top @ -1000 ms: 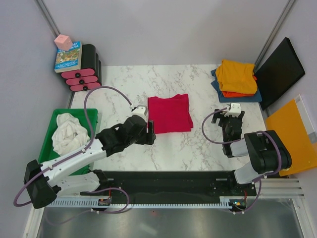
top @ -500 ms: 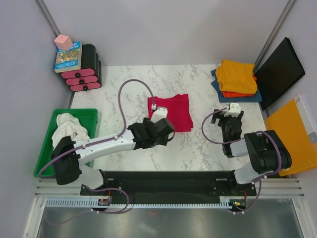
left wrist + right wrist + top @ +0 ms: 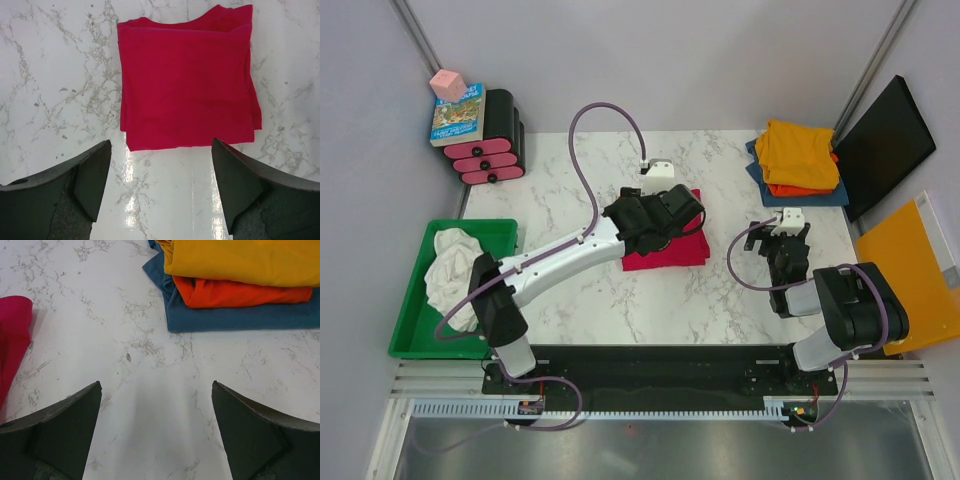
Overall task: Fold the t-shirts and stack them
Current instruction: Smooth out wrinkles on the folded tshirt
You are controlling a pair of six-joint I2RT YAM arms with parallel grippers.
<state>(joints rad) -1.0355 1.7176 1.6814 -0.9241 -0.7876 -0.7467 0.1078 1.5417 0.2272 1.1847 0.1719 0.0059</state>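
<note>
Since a sec ago our left arm has swung in from the table's near-left and now hangs over the folded crimson-red soft cloth t-shirt (image 3: 187,85). The left gripper (image 3: 161,150) looks down at the shirt's near edge, jaws wide, nothing between them. The right gripper (image 3: 155,390) is parked low, jaws fully apart, empty.

Progress: the red shirt is folded to a rough rectangle mid-table on the white veined marble tabletop (image 3: 570,170), but not stacked yet. The pile at the far-right corner has 3: yellow-orange t-shirt (image 3: 240,260) on top, orange t-shirt (image 3: 235,294) under it, blue t-shirt (image 3: 240,317) at the bottom.

Left, we reckon: red onto the pile, then the crumpled white t-shirt (image 3: 455,265) in the green plastic bin (image 3: 410,330), possibly more than one there; can't tell from above.

Cloth is matte, w/ layers peeking out at the red shirt's right edge. Marble is glossy w/ glare.
</note>
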